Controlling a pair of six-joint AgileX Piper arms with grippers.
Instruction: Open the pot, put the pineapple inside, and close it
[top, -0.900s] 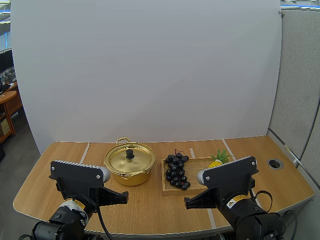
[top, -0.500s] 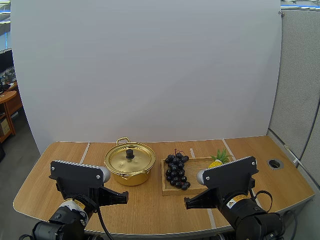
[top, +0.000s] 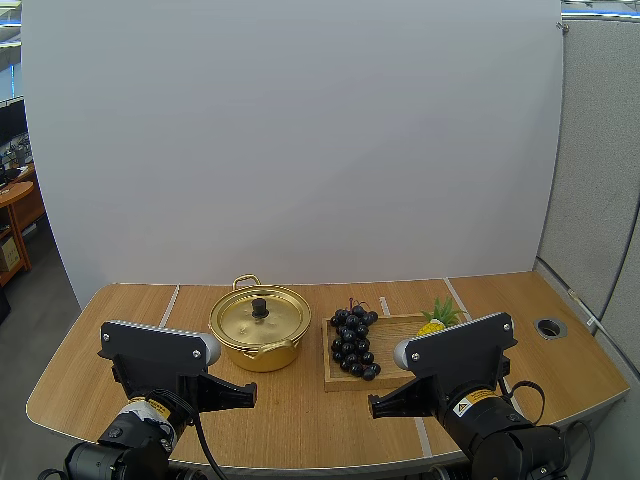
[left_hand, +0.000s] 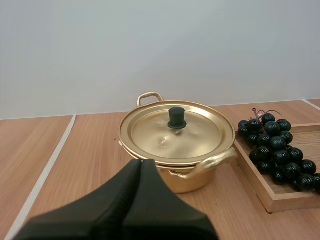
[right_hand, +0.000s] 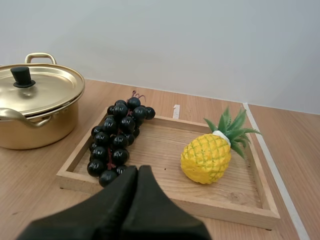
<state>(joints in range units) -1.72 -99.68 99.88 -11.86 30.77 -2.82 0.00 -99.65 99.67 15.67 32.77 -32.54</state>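
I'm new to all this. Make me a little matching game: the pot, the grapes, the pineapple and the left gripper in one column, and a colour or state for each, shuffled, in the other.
Column one
1 pot
2 grapes
3 pineapple
4 left gripper

Column two
a yellow, on the tray, at its end farther from the pot
b golden, with its lid on
c black, shut on nothing
d dark, on the tray, at its end nearer the pot

Pairs: 1-b, 2-d, 3-a, 4-c

delta: none visible | pot (top: 259, 325), pineapple (top: 434, 323): no shift | left end effector (top: 251, 395), right end effector (top: 373, 405): no motion
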